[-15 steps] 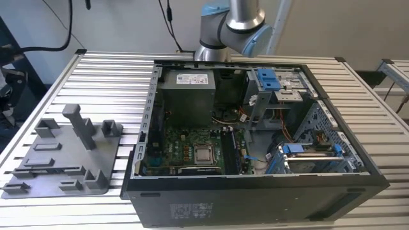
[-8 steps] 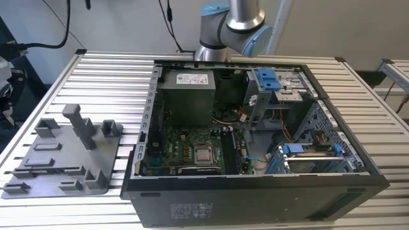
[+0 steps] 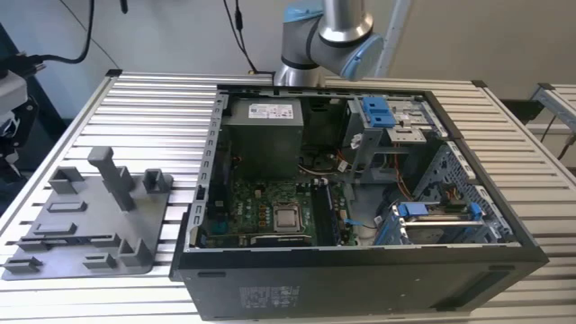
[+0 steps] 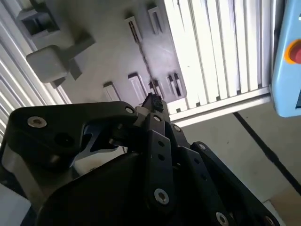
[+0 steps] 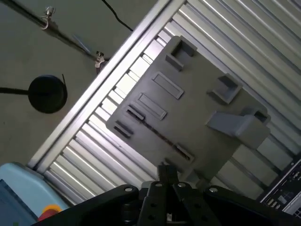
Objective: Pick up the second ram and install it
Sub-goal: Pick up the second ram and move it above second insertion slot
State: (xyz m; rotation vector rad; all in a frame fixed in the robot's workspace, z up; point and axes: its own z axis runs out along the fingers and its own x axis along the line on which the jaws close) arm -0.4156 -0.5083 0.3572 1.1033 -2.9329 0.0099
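The second ram (image 5: 159, 133) is a thin dark stick standing on edge in a slot of the grey plastic tray (image 5: 197, 108). It also shows as a dark line (image 4: 142, 63) on the tray (image 4: 99, 61) in the second wrist view. My gripper (image 5: 167, 173) hovers well above the tray's near edge, fingers pressed together and holding nothing. Its tip (image 4: 153, 100) sits over the ram's end. In the exterior view the tray (image 3: 90, 229) lies at the left of the open computer case (image 3: 360, 189), and the arm (image 3: 328, 34) rises behind the case.
Upright pegs (image 3: 115, 177) stand on the tray. The motherboard (image 3: 270, 216) with its memory slots (image 3: 326, 212) lies in the case floor. A blue pendant with a red button (image 4: 288, 56) hangs past the slatted table's edge (image 4: 225, 106). A round black stand base (image 5: 47, 94) rests on the floor.
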